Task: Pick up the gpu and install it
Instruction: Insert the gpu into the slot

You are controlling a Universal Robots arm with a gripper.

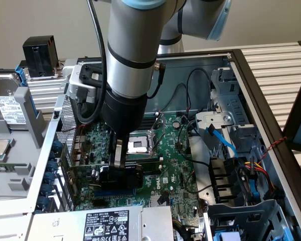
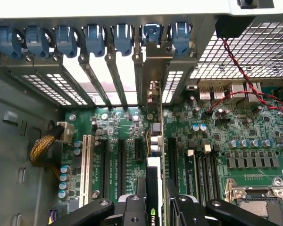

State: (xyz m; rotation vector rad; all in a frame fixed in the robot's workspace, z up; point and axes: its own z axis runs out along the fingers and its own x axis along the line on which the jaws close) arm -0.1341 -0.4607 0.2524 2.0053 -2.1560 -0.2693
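Silver arm [image 1: 133, 45], blue caps [image 1: 218, 22], blk cable [image 1: 96, 37], blk end effector [image 1: 121, 170].

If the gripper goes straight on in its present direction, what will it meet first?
Likely the motherboard: the gripper, shut on the gpu, points down at its expansion slots. How near is unclear.

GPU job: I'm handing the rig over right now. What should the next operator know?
End effector: shut on the gpu, which is held edge-on.
Gpu: low over the motherboard, in line with an expansion slot, its bracket end toward the rear slot openings.
Done: pick-up.
Left: full seating cannot be confirmed from these views, and the card is not yet released.
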